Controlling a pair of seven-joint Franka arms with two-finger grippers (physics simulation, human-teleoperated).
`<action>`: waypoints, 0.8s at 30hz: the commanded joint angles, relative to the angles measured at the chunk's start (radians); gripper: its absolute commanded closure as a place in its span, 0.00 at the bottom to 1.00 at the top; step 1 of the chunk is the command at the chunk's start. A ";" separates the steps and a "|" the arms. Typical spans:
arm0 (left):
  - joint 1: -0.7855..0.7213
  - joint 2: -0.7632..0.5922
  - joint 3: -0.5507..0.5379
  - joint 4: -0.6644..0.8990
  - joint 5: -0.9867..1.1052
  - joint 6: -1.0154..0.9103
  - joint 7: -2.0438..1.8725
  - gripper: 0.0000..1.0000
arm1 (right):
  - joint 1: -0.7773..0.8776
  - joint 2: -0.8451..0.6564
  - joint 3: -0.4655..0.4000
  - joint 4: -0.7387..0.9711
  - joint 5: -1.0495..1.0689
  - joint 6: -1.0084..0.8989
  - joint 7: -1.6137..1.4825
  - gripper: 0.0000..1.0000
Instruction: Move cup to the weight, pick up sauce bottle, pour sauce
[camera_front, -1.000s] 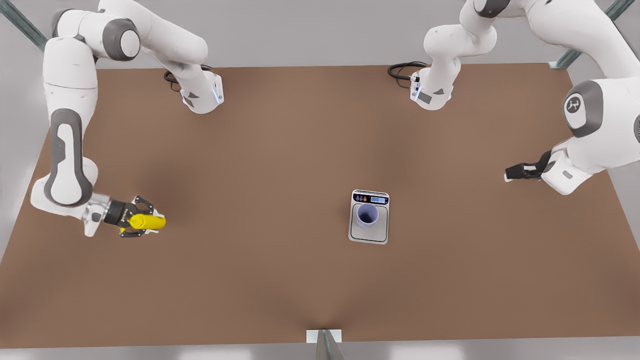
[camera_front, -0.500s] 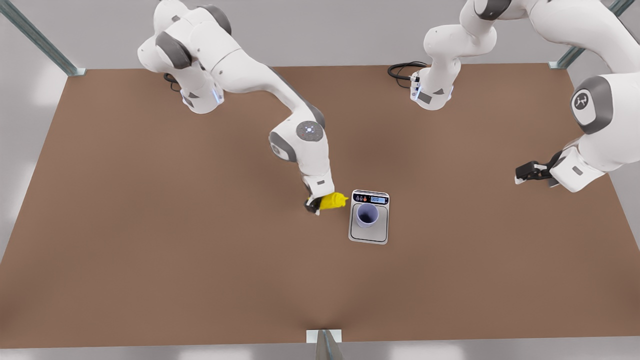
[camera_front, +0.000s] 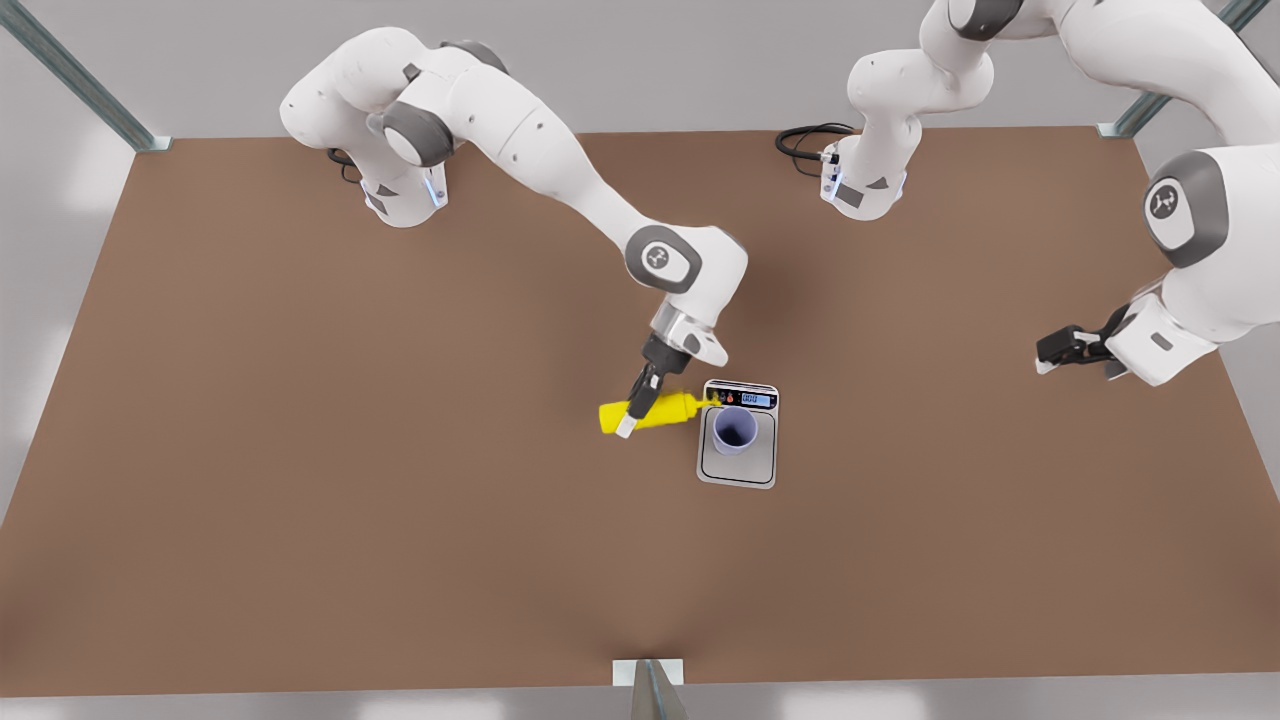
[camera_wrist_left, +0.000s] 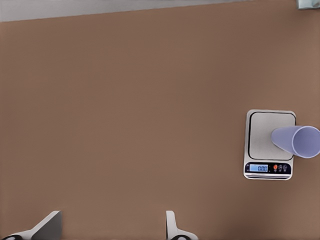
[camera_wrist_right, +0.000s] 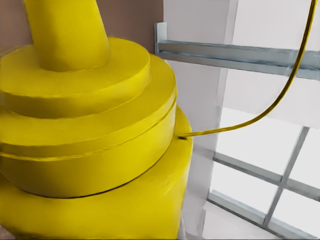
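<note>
Upright cup (camera_front: 735, 430) on the weight (camera_front: 738, 468).

Brown table (camera_front: 300, 500) — the weight (camera_front: 738, 470) rests flat on it.

Through my right wrist camera I see, very close up, the bright yellow cylindrical plastic sauce bottle (camera_wrist_right: 95, 165). Its body rises in stepped rings to a narrower yellow nozzle (camera_wrist_right: 67, 32). A thin curved yellow thread (camera_wrist_right: 280, 95) runs from the bottle's shoulder out past the frame edge. A patch of the brown counter (camera_wrist_right: 132, 22) shows beside the nozzle. Behind it are a grey metal rail (camera_wrist_right: 235, 52) and white walls.
</note>
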 joint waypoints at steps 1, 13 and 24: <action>-0.001 0.000 0.001 0.000 -0.002 -0.002 0.000 0.00 | 0.000 0.009 0.000 0.004 -0.025 -0.003 0.001 0.45; -0.001 -0.001 -0.001 0.014 0.001 0.003 -0.002 0.00 | 0.000 0.132 -0.005 0.113 -0.351 0.028 -0.214 0.45; -0.003 -0.001 -0.003 0.014 0.001 0.001 0.000 0.00 | 0.002 0.218 -0.006 0.173 -0.489 0.131 -0.277 0.45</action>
